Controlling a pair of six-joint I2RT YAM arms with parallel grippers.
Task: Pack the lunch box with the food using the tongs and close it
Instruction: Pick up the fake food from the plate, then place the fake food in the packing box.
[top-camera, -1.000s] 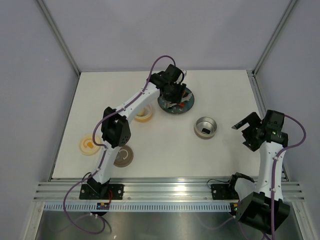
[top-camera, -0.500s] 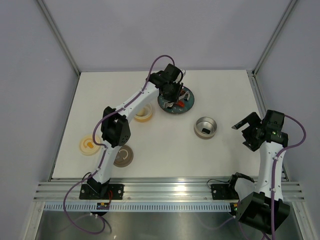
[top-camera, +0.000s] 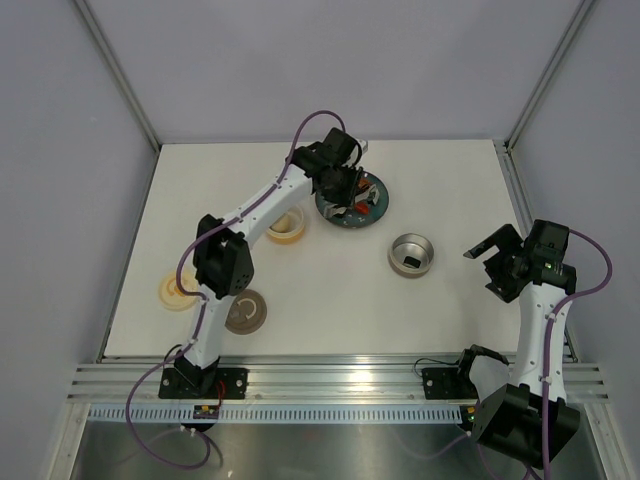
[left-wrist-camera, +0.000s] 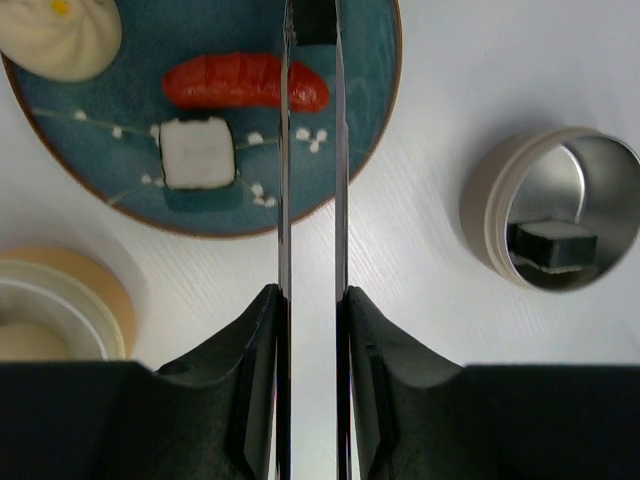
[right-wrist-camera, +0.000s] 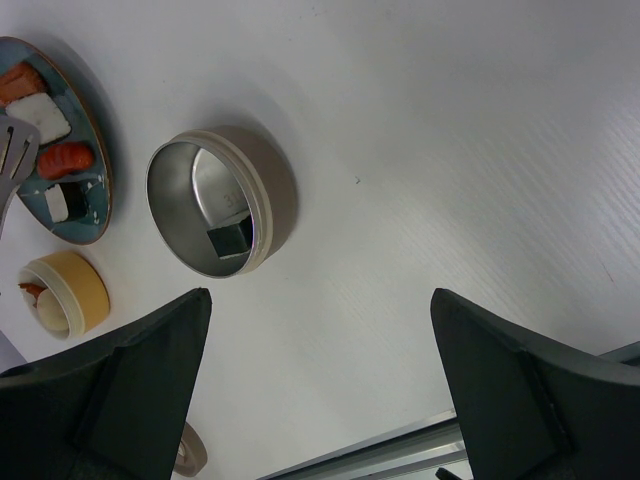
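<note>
Compared with a second ago: left pincer (left-wrist-camera: 312, 320) narrowed on the tongs (left-wrist-camera: 285, 150), with no further closing in the last half of that second. Now gripping the tongs, the two thin arms pressed almost parallel with only a slim gap between. From above, also shifted a little over the middle of the teal plate (left-wrist-camera: 370, 120).

Probably a squeeze on one piece of the food, but not possible to confirm: tips cut off at the top edge of the left wrist view, only something dark there between the arms. On the plate, a red-orange sausage (left-wrist-camera: 245, 82) just left of the tongs, a white-and-black sushi bit (left-wrist-camera: 198, 153) beside it, a cream bun (left-wrist-camera: 60, 35) at the left rim. So packing far from finished, to judge by this. Toward the near side from the plate, well apart, a yellow lid (top-camera: 178, 291) and a brown lid (top-camera: 246, 311), not yet on anything.

Right of the plate, well apart, the lunch box tin (left-wrist-camera: 480, 210) with one dark cube (left-wrist-camera: 553, 243) inside. Between plate and tin only bare counter (top-camera: 330, 280), so a free path for a carry. Left of the plate, near its rim, a yellow bowl (left-wrist-camera: 112, 300). Far right of the plate, by the counter's edge, the right pincer (right-wrist-camera: 320, 300), spread wide, holding nothing, out of the way. Before any carry, lift clear of the plate rim and keep the squeeze even; otherwise risk of a dropped piece.
</note>
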